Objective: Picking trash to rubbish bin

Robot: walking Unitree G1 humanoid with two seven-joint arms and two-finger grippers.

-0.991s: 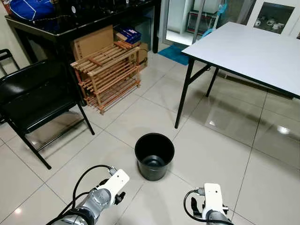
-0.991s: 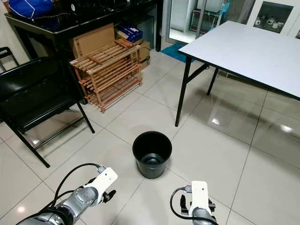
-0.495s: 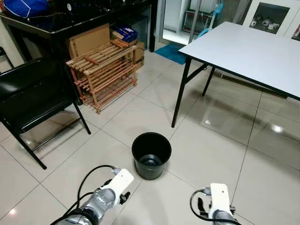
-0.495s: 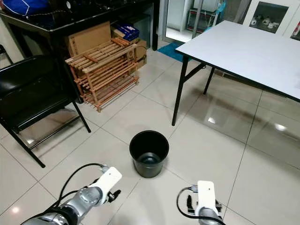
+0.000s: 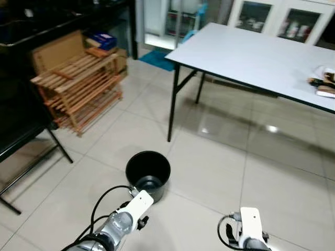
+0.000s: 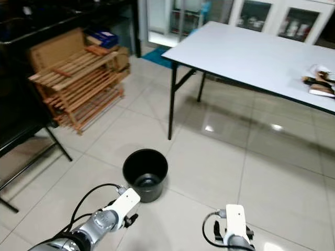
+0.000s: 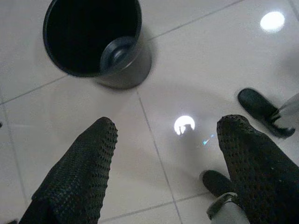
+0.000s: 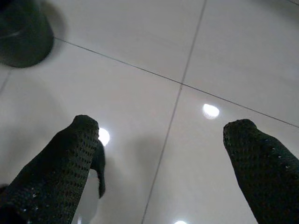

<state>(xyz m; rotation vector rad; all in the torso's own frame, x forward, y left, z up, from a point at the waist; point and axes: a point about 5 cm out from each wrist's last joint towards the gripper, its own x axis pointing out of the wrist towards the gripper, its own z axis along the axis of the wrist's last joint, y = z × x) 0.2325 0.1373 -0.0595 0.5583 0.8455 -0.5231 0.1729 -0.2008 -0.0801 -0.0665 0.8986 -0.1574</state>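
Note:
A black round rubbish bin (image 5: 148,174) stands on the pale tiled floor just ahead of me, with nothing visible inside it (image 7: 93,42). My left gripper (image 7: 166,154) hangs low beside the bin, open, with bare floor between its fingers. My right gripper (image 8: 161,154) also hangs open over bare tiles to the right of the bin (image 8: 21,32). Some crumpled items (image 5: 323,81) lie on the far right end of the white table (image 5: 246,55). Both wrists (image 5: 131,212) (image 5: 249,230) show at the bottom of the eye views.
The white table's black legs (image 5: 171,107) stand right behind the bin. A wooden slatted rack (image 5: 76,86) and cardboard boxes (image 5: 55,52) sit at the left, by a black chair's legs (image 5: 31,162). White cabinets (image 5: 272,21) line the back wall.
The camera has swung to the right: the chair and rack slid leftwards and the table's right end with the items came into view. Both arms stay low and open.

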